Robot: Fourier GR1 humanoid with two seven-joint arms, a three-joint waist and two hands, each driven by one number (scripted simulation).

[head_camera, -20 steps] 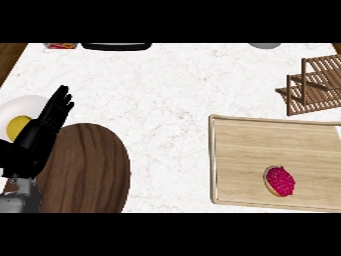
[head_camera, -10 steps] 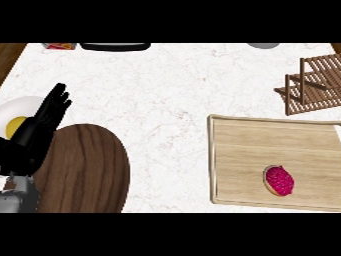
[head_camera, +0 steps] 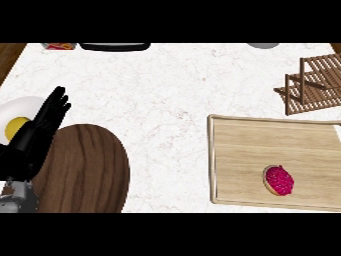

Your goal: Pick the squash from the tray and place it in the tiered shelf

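Squash [head_camera: 278, 180]: pinkish-red, lying in the tray [head_camera: 276, 121] near its front, about midway across; nothing touches it.
Tiered shelf [head_camera: 322, 82]: slatted wood, just beyond the tray's far right corner.
Left hand [head_camera: 33, 142]: at the view's left, fingers straight, holding nothing, well apart from the tray.
Right hand: out of sight.
Risk: the oval squash may roll from closing fingers. Carried low, it could clip the tray rim. Shelf slats leave gaps too narrow for it to slip through.

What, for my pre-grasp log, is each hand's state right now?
Left hand: open, fingers straight, holding nothing, resting at the view's left.
Right hand: not in view.
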